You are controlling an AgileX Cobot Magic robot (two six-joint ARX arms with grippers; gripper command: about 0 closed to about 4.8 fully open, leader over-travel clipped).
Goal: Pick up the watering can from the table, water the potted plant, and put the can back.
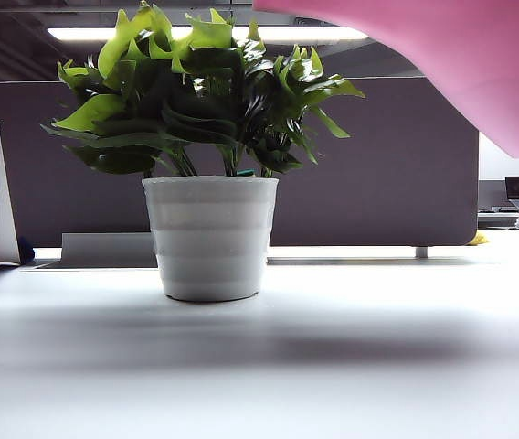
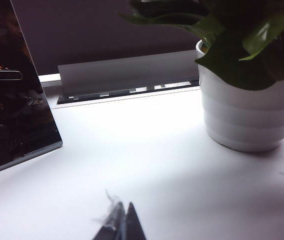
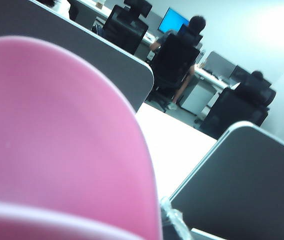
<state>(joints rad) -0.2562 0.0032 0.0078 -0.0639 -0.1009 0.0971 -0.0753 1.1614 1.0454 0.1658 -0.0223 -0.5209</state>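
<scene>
The potted plant (image 1: 210, 174) is standing upright on the white desk (image 1: 351, 366), a little left of the middle in the exterior view, with its green leaves spreading above the white ribbed pot. The watering can (image 1: 460, 55) is hanging in the air at the upper right of that view, above and to the right of the leaves, and it is not touching them. Only a part of its smooth pink body is showing there.

The right gripper (image 3: 174, 220) is appearing only as a small transparent piece just beside the pink can, which is filling the left part of the right wrist view. I cannot tell how its jaws are standing.

The left gripper (image 2: 121, 225) is staying low over the desk, near the pot but apart from it. Its dark fingertips are lying together and are holding nothing. A dark reflecting panel (image 2: 17, 100) is leaning on the desk, on the far side of this gripper from the pot.
</scene>
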